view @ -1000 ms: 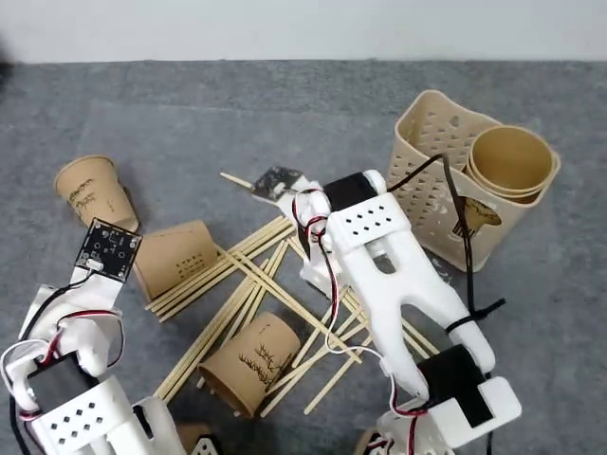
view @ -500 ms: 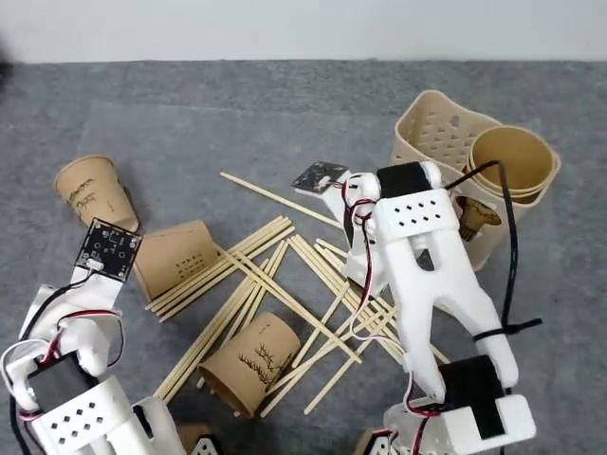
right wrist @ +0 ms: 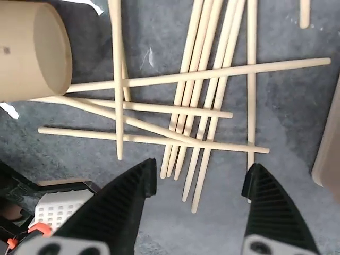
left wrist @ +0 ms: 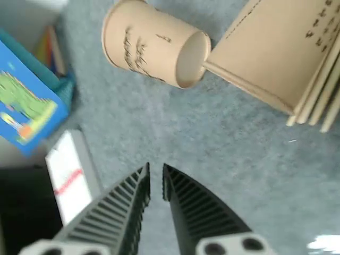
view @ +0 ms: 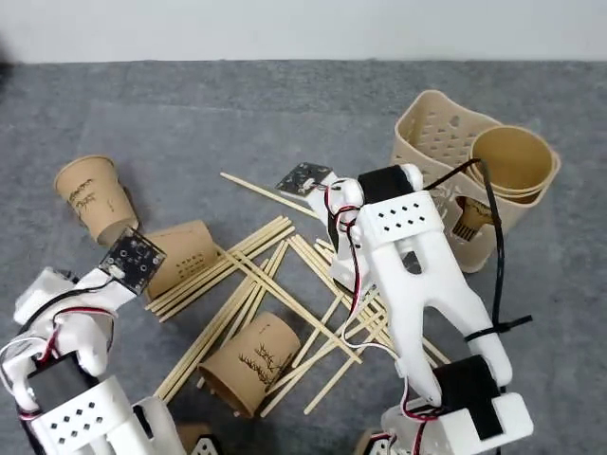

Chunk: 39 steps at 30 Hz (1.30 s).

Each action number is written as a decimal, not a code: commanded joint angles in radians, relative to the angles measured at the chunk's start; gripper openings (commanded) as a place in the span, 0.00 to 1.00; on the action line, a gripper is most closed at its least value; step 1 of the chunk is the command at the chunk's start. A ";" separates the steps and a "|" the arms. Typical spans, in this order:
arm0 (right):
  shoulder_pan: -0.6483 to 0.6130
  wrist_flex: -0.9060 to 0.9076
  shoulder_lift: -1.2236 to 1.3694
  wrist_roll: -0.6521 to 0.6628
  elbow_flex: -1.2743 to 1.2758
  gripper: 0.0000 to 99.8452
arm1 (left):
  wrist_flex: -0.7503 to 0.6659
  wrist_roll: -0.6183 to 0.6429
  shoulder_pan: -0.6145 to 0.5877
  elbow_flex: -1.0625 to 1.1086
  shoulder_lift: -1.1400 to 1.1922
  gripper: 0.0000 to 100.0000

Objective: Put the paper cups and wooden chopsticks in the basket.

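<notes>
The wooden chopsticks [view: 261,284] lie scattered just beside the basket [view: 429,123]. They cross one another and run under the right arm, so an exact count is not possible, though well over a dozen show. Nested paper cups [view: 510,156] stand upright in the end of the basket away from the sticks. Two rims are plain, and any more cannot be made out.

Three other cups lie on their sides. The near cup [view: 251,362] is among the sticks. The middle cup [view: 185,254] is at the pile's edge away from the basket, partly covered by the left arm's camera board. The far cup [view: 93,194] is well apart from the basket.

The right gripper [right wrist: 202,172] hangs over the sticks beside the basket, spread wide and empty. The left gripper [left wrist: 155,169] is near the far cup, its jaws almost together with nothing between them.
</notes>
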 commanded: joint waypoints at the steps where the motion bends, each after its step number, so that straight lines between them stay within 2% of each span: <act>1: -0.012 -0.016 -0.045 -0.014 -0.044 0.28 | -0.084 -0.152 -0.002 -0.079 0.100 0.06; 4: -0.010 -0.019 -0.045 -0.014 -0.044 0.28 | -0.106 -0.175 -0.023 -0.185 0.267 0.11; 10: -0.013 -0.019 -0.045 -0.015 -0.044 0.28 | 0.015 -0.259 -0.011 -0.483 0.618 0.18; 18: -0.013 -0.041 -0.045 -0.015 -0.044 0.28 | 0.008 -0.324 0.075 -0.611 0.875 0.18; 24: -0.013 -0.045 -0.045 -0.015 -0.044 0.28 | -0.084 -0.322 0.176 -0.545 0.899 0.18; 29: -0.013 -0.045 -0.045 -0.015 -0.044 0.28 | -0.292 -0.318 0.253 -0.384 0.899 0.18; 32: -0.012 -0.045 -0.045 -0.015 -0.044 0.28 | -0.370 -0.318 0.273 -0.308 0.899 0.18; 36: -0.012 -0.045 -0.045 -0.015 -0.044 0.28 | -0.405 -0.308 0.295 -0.263 0.899 0.17; 39: -0.012 -0.045 -0.045 -0.015 -0.044 0.28 | -0.405 -0.290 0.327 -0.234 0.896 0.13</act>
